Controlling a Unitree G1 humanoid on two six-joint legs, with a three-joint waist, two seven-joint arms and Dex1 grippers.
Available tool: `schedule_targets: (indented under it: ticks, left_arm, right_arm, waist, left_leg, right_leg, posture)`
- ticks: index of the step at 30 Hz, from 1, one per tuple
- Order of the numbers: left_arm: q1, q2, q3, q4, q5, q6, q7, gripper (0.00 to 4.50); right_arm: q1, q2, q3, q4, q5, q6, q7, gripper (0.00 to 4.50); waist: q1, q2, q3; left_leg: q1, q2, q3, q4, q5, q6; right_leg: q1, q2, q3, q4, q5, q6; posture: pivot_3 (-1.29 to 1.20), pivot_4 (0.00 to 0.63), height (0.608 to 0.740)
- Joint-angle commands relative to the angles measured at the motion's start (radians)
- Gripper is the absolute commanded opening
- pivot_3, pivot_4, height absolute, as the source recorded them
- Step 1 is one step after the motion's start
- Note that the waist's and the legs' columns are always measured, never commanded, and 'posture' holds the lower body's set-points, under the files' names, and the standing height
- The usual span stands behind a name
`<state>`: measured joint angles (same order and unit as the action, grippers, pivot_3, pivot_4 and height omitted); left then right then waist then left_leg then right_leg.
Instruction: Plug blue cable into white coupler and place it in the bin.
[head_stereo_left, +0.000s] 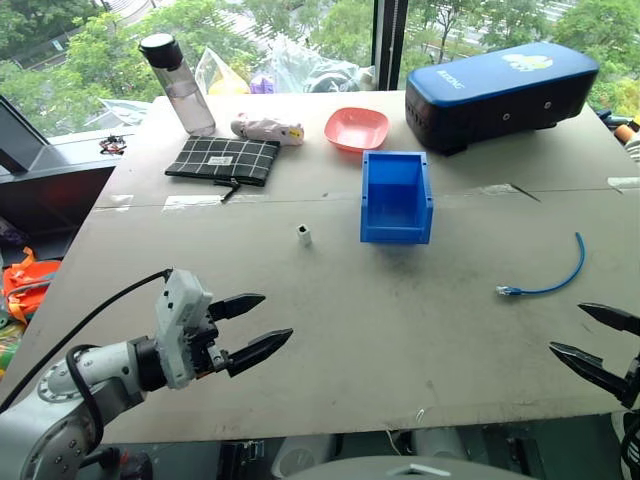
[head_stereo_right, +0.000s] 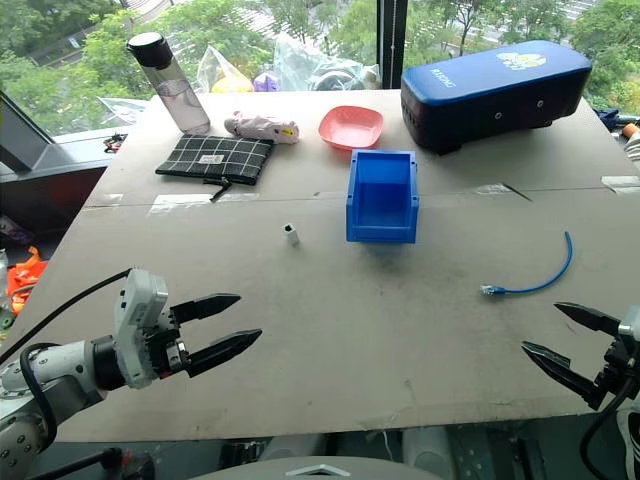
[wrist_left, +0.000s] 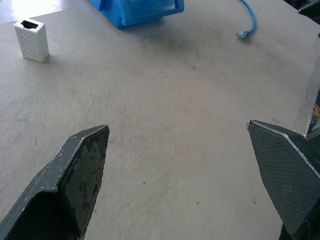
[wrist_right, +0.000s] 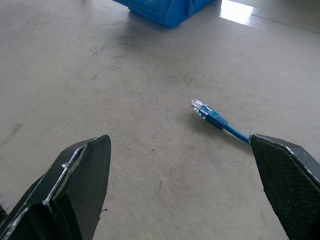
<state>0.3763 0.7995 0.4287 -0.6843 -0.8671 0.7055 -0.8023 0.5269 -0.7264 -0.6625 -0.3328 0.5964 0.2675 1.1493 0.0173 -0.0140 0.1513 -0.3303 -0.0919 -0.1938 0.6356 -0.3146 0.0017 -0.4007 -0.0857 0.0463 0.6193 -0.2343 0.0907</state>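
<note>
Left pincer (head_stereo_left: 263, 323) showing two tapered black fingers (wrist_left: 75, 175) with textured pads, mounted on a white boxy wrist block. Black cable (head_stereo_left: 90, 320) looping along the grey-white forearm. Right pincer (head_stereo_right: 565, 338) wearing matching black pointed fingers.

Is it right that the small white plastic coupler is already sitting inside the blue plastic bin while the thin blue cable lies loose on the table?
Not quite: the small white plastic coupler stands on the table, apart from the blue plastic bin, as the left eye view shows. The thin blue cable does lie loose.
</note>
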Motion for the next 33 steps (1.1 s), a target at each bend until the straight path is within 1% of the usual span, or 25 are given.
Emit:
schedule_targets:
  ticks: [1, 6, 7, 10, 12, 14, 17, 21, 23, 24, 26, 27, 29, 31, 32, 33]
  left_arm:
    - [-0.037, -0.013, -0.015, -0.035, 0.002, -0.023, 0.028, 4.5]
    - [-0.137, -0.01, -0.105, -0.117, 0.015, -0.029, 0.062, 4.5]
    - [-0.152, -0.005, -0.124, -0.13, 0.015, -0.028, 0.06, 4.5]
    - [-0.18, 0.006, -0.169, -0.158, 0.03, -0.04, 0.046, 4.5]
    - [-0.196, 0.009, -0.201, -0.179, 0.041, -0.054, 0.04, 4.5]
    - [-0.201, 0.013, -0.228, -0.2, 0.057, -0.071, 0.028, 4.5]
    - [-0.205, 0.017, -0.249, -0.22, 0.066, -0.083, 0.023, 4.5]
    - [-0.22, 0.022, -0.26, -0.226, 0.07, -0.089, 0.025, 4.5]
    - [-0.226, 0.022, -0.262, -0.224, 0.069, -0.09, 0.027, 4.5]
    - [-0.227, 0.023, -0.263, -0.224, 0.07, -0.091, 0.028, 4.5]
    - [-0.225, 0.023, -0.264, -0.224, 0.072, -0.094, 0.03, 4.5]
    - [-0.218, 0.023, -0.263, -0.224, 0.076, -0.097, 0.03, 4.5]
    - [-0.202, 0.022, -0.257, -0.226, 0.083, -0.103, 0.032, 4.5]
    - [-0.189, 0.022, -0.25, -0.225, 0.087, -0.108, 0.031, 4.5]
    - [-0.184, 0.022, -0.247, -0.224, 0.088, -0.111, 0.029, 4.5]
    - [-0.179, 0.022, -0.244, -0.22, 0.091, -0.115, 0.026, 4.5]
  right_arm:
    - [-0.041, -0.023, 0.028, 0.004, -0.006, -0.01, 0.0, 4.46]
    - [-0.187, -0.099, 0.104, 0.017, -0.025, 0.045, -0.04, 4.46]
    - [-0.215, -0.13, 0.132, 0.025, -0.047, 0.054, -0.037, 4.46]
    - [-0.313, -0.235, 0.234, 0.058, -0.11, 0.103, -0.028, 4.46]
    - [-0.424, -0.298, 0.339, 0.11, -0.148, 0.136, -0.005, 4.46]
    - [-0.547, -0.339, 0.449, 0.173, -0.176, 0.16, 0.044, 4.46]
    - [-0.705, -0.365, 0.594, 0.271, -0.228, 0.188, 0.121, 4.46]
    - [-0.892, -0.341, 0.758, 0.441, -0.315, 0.151, 0.233, 4.46]
    - [-0.973, -0.315, 0.826, 0.54, -0.37, 0.124, 0.264, 3.97]
    - [-1.001, -0.308, 0.857, 0.584, -0.398, 0.101, 0.284, 3.64]
    - [-1.037, -0.295, 0.895, 0.65, -0.441, 0.056, 0.308, 2.66]
    - [-1.048, -0.286, 0.907, 0.677, -0.456, 0.035, 0.315, 2.24]
    - [-1.058, -0.272, 0.917, 0.709, -0.474, 0.006, 0.327, 1.16]
    - [-1.053, -0.267, 0.917, 0.716, -0.481, -0.007, 0.338, 0.25]
    - [-1.046, -0.267, 0.914, 0.714, -0.482, -0.012, 0.342, 0.11]
    - [-1.038, -0.266, 0.909, 0.707, -0.48, -0.014, 0.344, 0.11]
  waist:
    - [0.0, 0.0, 0.0]
    - [-0.002, 0.001, 0.0]
    - [-0.002, 0.001, 0.0]
    - [-0.003, 0.001, 0.0]
    - [-0.003, 0.001, 0.0]
    - [-0.004, 0.0, 0.001]
    - [-0.004, 0.0, 0.001]
    - [0.0, -0.001, 0.001]
    - [-0.004, -0.001, 0.001]
    - [-0.004, -0.001, 0.001]
    - [-0.004, -0.001, 0.001]
    - [-0.003, -0.001, 0.001]
    - [-0.003, -0.001, 0.001]
    - [-0.003, -0.001, 0.001]
    - [-0.003, -0.001, 0.001]
    - [-0.002, -0.001, 0.0]
  left_leg:
    - [0.0, 0.0, 0.0, 0.0, 0.0, 0.0]
    - [0.001, 0.0, 0.0, 0.002, 0.0, 0.0]
    - [0.001, 0.0, 0.001, 0.002, 0.001, -0.002]
    - [0.001, 0.0, 0.004, 0.001, 0.002, -0.004]
    - [0.001, 0.0, 0.004, 0.001, 0.002, -0.004]
    - [0.001, 0.0, 0.005, 0.001, 0.002, -0.004]
    - [0.001, 0.0, 0.007, 0.002, 0.002, -0.004]
    - [0.0, 0.0, 0.006, 0.002, 0.002, -0.004]
    - [0.0, 0.0, 0.006, 0.002, 0.002, -0.004]
    - [0.0, 0.0, 0.006, 0.002, 0.002, -0.004]
    - [0.0, 0.0, 0.006, 0.002, 0.002, -0.004]
    - [0.0, 0.0, 0.006, 0.002, 0.002, -0.004]
    - [0.0, 0.0, 0.006, 0.002, 0.002, -0.004]
    - [0.0, 0.0, 0.005, 0.002, 0.002, -0.004]
    - [0.0, 0.0, 0.005, 0.002, 0.002, -0.004]
    - [0.0, 0.0, 0.005, 0.002, 0.002, -0.004]
  right_leg:
    - [0.0, 0.0, 0.0, 0.0, 0.0, 0.0]
    - [0.003, 0.0, 0.0, 0.0, 0.0, 0.0]
    - [0.003, 0.0, 0.0, 0.0, 0.0, 0.0]
    - [0.002, 0.0, -0.001, 0.0, 0.0, 0.0]
    - [0.002, 0.001, -0.001, -0.001, 0.0, 0.0]
    - [0.003, 0.0, -0.001, -0.002, 0.0, 0.0]
    - [0.003, 0.0, 0.0, -0.002, 0.0, -0.001]
    - [0.003, 0.0, -0.001, -0.004, 0.0, -0.001]
    - [0.003, 0.0, -0.001, -0.005, 0.001, -0.001]
    - [0.003, 0.0, -0.001, -0.005, 0.001, -0.001]
    - [0.003, 0.0, -0.001, -0.005, 0.001, -0.001]
    - [0.003, 0.0, -0.001, -0.005, 0.001, -0.001]
    - [0.003, 0.0, -0.001, -0.005, 0.001, -0.001]
    - [0.003, 0.0, -0.001, -0.005, 0.001, -0.001]
    - [0.003, 0.0, -0.001, -0.005, 0.001, -0.001]
    - [0.003, 0.0, -0.001, -0.005, 0.001, -0.001]
  posture:
    - [0.0, 0.15, 0.74]
    - [0.0, 0.15, 0.74]
    - [0.0, 0.15, 0.74]
    - [0.0, 0.15, 0.74]
    - [0.0, 0.15, 0.74]
    - [0.0, 0.15, 0.74]
    - [0.0, 0.15, 0.74]
    - [0.0, 0.15, 0.74]
    - [0.0, 0.15, 0.74]
    - [0.0, 0.15, 0.74]
    - [0.0, 0.15, 0.74]
    - [0.0, 0.15, 0.74]
    - [0.0, 0.15, 0.74]
    - [0.0, 0.15, 0.74]
    - [0.0, 0.15, 0.74]
    - [0.0, 0.15, 0.74]
